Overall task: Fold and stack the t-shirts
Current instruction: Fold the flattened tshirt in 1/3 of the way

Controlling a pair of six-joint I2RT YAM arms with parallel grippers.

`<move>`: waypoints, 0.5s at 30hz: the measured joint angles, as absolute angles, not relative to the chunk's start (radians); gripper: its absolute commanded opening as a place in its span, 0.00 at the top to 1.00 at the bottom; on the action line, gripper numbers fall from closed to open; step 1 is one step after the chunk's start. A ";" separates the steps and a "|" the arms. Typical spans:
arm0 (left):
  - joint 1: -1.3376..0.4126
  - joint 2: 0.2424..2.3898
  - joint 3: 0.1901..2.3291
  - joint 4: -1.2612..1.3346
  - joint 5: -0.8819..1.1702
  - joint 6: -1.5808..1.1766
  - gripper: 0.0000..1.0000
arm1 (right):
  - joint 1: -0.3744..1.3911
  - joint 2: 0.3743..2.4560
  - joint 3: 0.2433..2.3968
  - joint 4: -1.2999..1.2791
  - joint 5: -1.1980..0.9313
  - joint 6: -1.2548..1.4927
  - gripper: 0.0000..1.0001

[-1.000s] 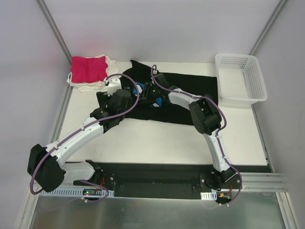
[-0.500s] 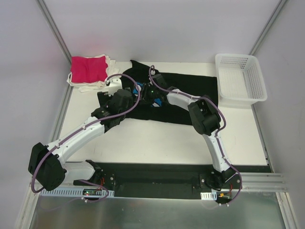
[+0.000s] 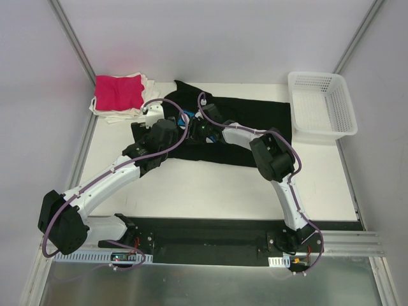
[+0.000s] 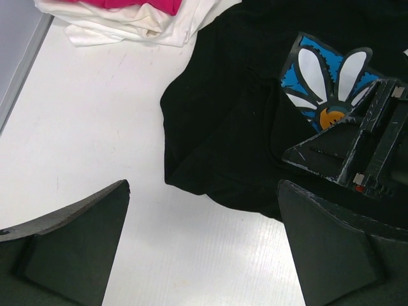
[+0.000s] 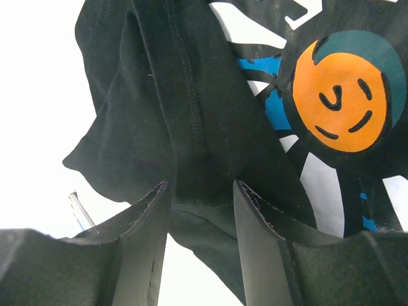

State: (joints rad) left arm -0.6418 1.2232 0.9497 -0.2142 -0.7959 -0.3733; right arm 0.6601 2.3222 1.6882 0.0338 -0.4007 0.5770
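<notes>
The black t-shirt (image 3: 255, 115) lies spread across the far middle of the table, its left part bunched, with the blue daisy print (image 4: 331, 83) showing. My right gripper (image 5: 201, 191) hovers low over that bunched edge, jaws partly open, and a black fold (image 5: 191, 127) runs between its fingers. In the left wrist view the right gripper (image 4: 357, 153) rests by the print. My left gripper (image 4: 204, 242) stands wide open over bare table, just short of the shirt's hem (image 4: 210, 185). A magenta-pink t-shirt (image 3: 118, 92) tops folded white t-shirts (image 4: 140, 22) at the far left.
A white mesh basket (image 3: 322, 105) stands at the far right, against the black shirt's right end. Both arms meet over the shirt's left half, their grippers close together. The table's left edge and frame rail (image 3: 86, 146) run beside the folded stack.
The right gripper has slid a little toward me over the black shirt, and its jaws have widened slightly. The left arm has stayed put.
</notes>
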 measured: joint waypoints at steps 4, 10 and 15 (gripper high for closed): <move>-0.642 1.223 0.950 -0.214 -0.793 -0.373 0.01 | 0.662 2.322 1.691 0.033 -0.400 0.577 0.54; -0.642 1.223 0.949 -0.214 -0.793 -0.373 0.01 | 0.669 2.322 1.718 0.021 -0.400 0.578 0.55; -0.642 1.223 0.949 -0.214 -0.793 -0.373 0.01 | 0.680 2.322 1.738 0.017 -0.400 0.577 0.55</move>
State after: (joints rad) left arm -0.6422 1.2228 0.9493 -0.2138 -0.7933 -0.3733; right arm 0.6804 2.3222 1.7382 0.0170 -0.4004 0.5774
